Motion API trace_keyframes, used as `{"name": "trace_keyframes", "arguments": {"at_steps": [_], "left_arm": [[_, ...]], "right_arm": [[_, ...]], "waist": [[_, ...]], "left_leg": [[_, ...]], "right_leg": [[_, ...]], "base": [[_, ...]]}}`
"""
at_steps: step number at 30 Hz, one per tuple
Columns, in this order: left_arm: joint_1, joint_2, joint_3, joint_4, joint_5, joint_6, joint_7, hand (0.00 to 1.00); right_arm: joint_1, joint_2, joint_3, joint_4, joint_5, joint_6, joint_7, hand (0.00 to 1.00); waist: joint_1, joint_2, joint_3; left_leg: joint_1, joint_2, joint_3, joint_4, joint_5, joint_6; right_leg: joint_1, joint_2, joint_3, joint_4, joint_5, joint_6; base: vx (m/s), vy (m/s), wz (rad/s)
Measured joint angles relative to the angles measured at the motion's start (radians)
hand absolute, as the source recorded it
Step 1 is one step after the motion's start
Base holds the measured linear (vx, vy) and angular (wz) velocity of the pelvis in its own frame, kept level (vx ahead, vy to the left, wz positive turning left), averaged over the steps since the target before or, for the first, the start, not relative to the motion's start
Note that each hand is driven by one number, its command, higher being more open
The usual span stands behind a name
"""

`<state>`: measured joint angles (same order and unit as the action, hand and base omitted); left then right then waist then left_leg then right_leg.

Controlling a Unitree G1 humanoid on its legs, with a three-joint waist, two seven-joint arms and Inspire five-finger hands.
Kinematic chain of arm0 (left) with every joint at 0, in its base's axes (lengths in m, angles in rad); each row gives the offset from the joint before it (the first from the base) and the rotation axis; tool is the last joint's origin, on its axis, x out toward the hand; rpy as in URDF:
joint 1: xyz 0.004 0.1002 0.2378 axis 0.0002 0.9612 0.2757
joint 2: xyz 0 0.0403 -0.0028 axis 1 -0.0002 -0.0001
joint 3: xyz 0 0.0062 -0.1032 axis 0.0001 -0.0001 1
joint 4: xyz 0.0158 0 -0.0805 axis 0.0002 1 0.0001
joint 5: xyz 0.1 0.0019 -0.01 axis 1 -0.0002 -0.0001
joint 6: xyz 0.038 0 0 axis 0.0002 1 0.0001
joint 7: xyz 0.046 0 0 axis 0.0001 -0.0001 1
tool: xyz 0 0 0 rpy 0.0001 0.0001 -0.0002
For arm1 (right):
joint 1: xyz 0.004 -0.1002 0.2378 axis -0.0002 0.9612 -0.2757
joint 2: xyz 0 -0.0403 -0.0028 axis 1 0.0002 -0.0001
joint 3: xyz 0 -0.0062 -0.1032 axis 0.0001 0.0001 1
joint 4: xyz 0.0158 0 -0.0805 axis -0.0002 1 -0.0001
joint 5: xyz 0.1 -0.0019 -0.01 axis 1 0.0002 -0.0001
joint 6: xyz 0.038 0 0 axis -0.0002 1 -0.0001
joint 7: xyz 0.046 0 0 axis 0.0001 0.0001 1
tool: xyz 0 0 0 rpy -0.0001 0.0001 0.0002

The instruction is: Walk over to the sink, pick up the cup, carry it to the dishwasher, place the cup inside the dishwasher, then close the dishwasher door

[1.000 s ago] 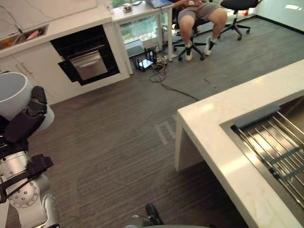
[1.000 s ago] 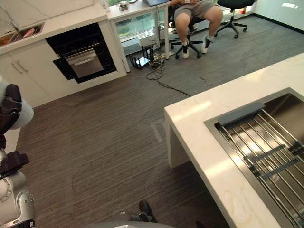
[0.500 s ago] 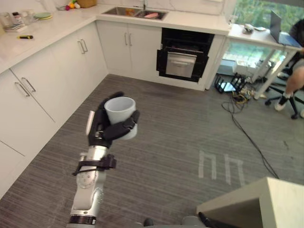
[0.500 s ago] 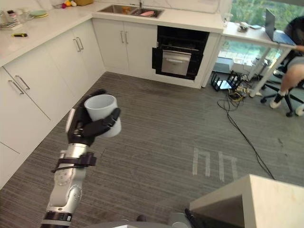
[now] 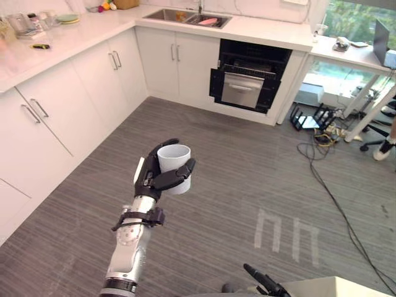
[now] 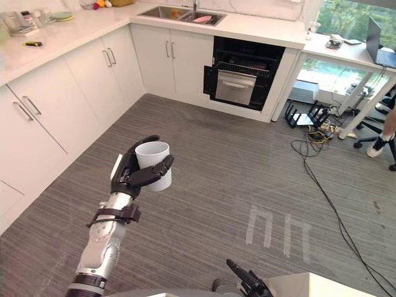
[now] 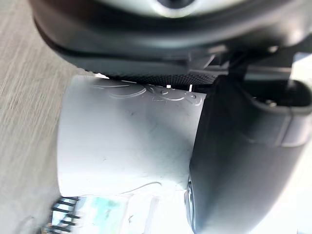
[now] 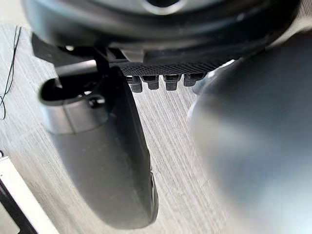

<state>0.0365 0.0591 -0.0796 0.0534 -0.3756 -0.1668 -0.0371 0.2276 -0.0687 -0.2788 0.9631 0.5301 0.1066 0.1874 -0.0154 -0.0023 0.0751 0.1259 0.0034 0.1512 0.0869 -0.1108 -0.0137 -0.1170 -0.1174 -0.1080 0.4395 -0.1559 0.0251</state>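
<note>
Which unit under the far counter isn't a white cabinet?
The black dishwasher right of the sink; its neighbours are white-doored cabinets. Left hand holds the cup.

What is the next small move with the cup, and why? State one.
Probably step forward toward the dishwasher with the cup level. The left hand grips the cup upright above the floor, and the dishwasher, its door partly open, stands across the room under the counter.

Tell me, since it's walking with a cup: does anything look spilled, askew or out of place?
Nothing spilled: the cup sits upright in the left robot hand. The dishwasher door hangs partly open, and cables sprawl on the floor.
</note>
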Motion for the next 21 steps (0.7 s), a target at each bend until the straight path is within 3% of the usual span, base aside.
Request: {"name": "trace_keyframes", "arguments": {"at_steps": [2, 4, 7, 8, 9, 10, 11, 12, 13, 14, 15, 17, 19, 20, 21], "left_arm": [[0.004, -0.025, -0.014, -0.013, -0.029, 0.025, 0.020, 0.00], [0.005, -0.024, -0.047, -0.048, -0.041, 0.042, 0.035, 0.00], [-0.007, -0.012, -0.087, -0.139, -0.060, 0.080, 0.037, 0.00], [-0.009, -0.011, -0.087, -0.142, -0.062, 0.084, 0.037, 0.00], [-0.030, -0.005, -0.087, -0.142, -0.067, 0.092, 0.043, 0.00], [-0.053, 0.017, -0.082, -0.152, -0.076, 0.100, 0.055, 0.00], [-0.057, 0.018, -0.082, -0.155, -0.076, 0.102, 0.057, 0.00], [-0.070, -0.012, -0.071, -0.156, -0.076, 0.114, 0.073, 0.00], [-0.069, -0.030, -0.071, -0.157, -0.076, 0.117, 0.075, 0.00], [-0.072, -0.041, -0.071, -0.158, -0.076, 0.118, 0.076, 0.00], [-0.061, -0.035, -0.084, -0.157, -0.075, 0.122, 0.076, 0.00], [-0.061, -0.037, -0.104, -0.159, -0.074, 0.125, 0.073, 0.00], [-0.050, -0.039, -0.117, -0.159, -0.074, 0.125, 0.073, 0.00], [-0.051, -0.043, -0.120, -0.159, -0.074, 0.126, 0.073, 0.00], [-0.046, -0.052, -0.121, -0.158, -0.073, 0.126, 0.073, 0.00]], "right_arm": [[0.004, -0.008, 0.001, 0.000, 0.000, -0.009, 0.010, 1.00], [0.001, -0.005, 0.001, -0.006, -0.002, -0.024, 0.008, 1.00], [-0.002, 0.018, -0.003, -0.081, -0.004, -0.043, -0.008, 1.00], [-0.002, 0.024, 0.000, -0.102, -0.004, -0.043, -0.013, 1.00], [-0.004, 0.038, 0.001, -0.137, -0.011, -0.045, -0.021, 1.00], [-0.023, 0.069, 0.002, -0.164, -0.012, -0.051, -0.026, 1.00], [-0.024, 0.077, 0.003, -0.168, -0.013, -0.054, -0.027, 1.00], [-0.041, 0.059, 0.004, -0.216, -0.014, -0.064, -0.031, 1.00], [-0.039, 0.051, 0.006, -0.240, -0.017, -0.066, -0.033, 1.00], [-0.049, 0.058, 0.008, -0.268, -0.024, -0.066, -0.043, 1.00], [-0.033, 0.062, 0.024, -0.303, -0.025, -0.065, -0.050, 1.00], [-0.016, 0.061, 0.032, -0.345, -0.026, -0.064, -0.073, 1.00], [0.018, 0.060, 0.045, -0.383, -0.027, -0.064, -0.100, 1.00], [0.032, 0.062, 0.052, -0.398, -0.032, -0.067, -0.117, 1.00], [0.047, 0.062, 0.053, -0.411, -0.037, -0.067, -0.135, 1.00]], "waist": [[-0.001, -0.001, 0.014], [0.001, -0.004, 0.015], [-0.010, -0.025, 0.052], [-0.016, -0.014, 0.053], [-0.016, -0.022, 0.048], [-0.014, -0.079, 0.027], [-0.015, -0.085, 0.026], [-0.027, -0.055, 0.043], [-0.023, -0.026, 0.042], [-0.015, -0.019, 0.050], [-0.015, -0.021, 0.043], [-0.028, -0.016, 0.018], [-0.031, 0.008, -0.015], [-0.045, 0.024, -0.024], [-0.057, 0.030, -0.026]], "left_leg": [[0.024, -0.019, 0.002, 0.041, -0.049, 0.011], [0.037, -0.029, 0.001, 0.056, -0.061, 0.019], [0.072, -0.038, -0.033, 0.069, -0.059, 0.034], [0.069, -0.020, -0.049, 0.085, -0.068, 0.037], [0.058, -0.010, -0.071, 0.091, -0.073, 0.035], [0.057, -0.057, -0.095, 0.048, -0.079, 0.034], [0.049, -0.063, -0.096, 0.089, -0.083, 0.031], [-0.002, -0.034, -0.082, 0.293, -0.142, 0.031], [0.013, -0.012, -0.082, 0.291, -0.189, 0.038], [0.055, -0.002, -0.075, 0.256, -0.236, 0.022], [0.067, -0.004, -0.093, 0.244, -0.244, 0.018], [0.054, 0.010, -0.136, 0.226, -0.249, 0.014], [0.083, 0.025, -0.189, 0.137, -0.244, 0.020], [0.059, 0.038, -0.200, 0.293, -0.242, 0.001], [0.025, 0.055, -0.184, 0.492, -0.194, -0.044]], "right_leg": [[-0.036, -0.037, -0.008, 0.159, -0.022, -0.016], [-0.049, -0.047, 0.022, 0.224, -0.021, -0.015], [-0.117, -0.074, 0.022, 0.403, 0.011, 0.025], [-0.113, -0.058, 0.027, 0.334, -0.022, 0.021], [-0.106, -0.043, 0.033, 0.194, -0.028, 0.024], [-0.098, -0.059, 0.057, -0.012, 0.002, 0.038], [-0.098, -0.065, 0.048, -0.019, 0.028, 0.039], [-0.096, -0.044, 0.028, -0.016, 0.048, 0.043], [-0.091, -0.024, 0.017, -0.006, 0.048, 0.043], [-0.099, -0.010, 0.030, 0.057, 0.047, 0.028], [-0.113, -0.005, 0.037, 0.102, 0.022, 0.006], [-0.120, -0.004, -0.001, 0.111, -0.007, -0.003], [-0.106, 0.017, -0.039, 0.076, -0.025, -0.012], [-0.074, 0.029, -0.075, 0.047, -0.033, -0.030], [-0.034, 0.036, -0.098, 0.055, -0.056, -0.043]], "base": [[-0.07, 0.008, -0.09], [-0.05, 0.024, 0.03], [-0.04, -0.031, 0.31], [-0.04, -0.076, 0.59], [-0.01, -0.090, 0.62], [0.04, -0.071, 0.53], [0.20, -0.084, 0.58], [0.22, -0.026, 0.38], [0.25, -0.014, 0.30], [0.11, -0.048, 0.09], [0.11, -0.093, 0.16], [0.18, -0.136, 0.48], [0.29, -0.102, 0.46], [0.44, -0.053, 0.43], [0.58, -0.082, 0.51]]}}
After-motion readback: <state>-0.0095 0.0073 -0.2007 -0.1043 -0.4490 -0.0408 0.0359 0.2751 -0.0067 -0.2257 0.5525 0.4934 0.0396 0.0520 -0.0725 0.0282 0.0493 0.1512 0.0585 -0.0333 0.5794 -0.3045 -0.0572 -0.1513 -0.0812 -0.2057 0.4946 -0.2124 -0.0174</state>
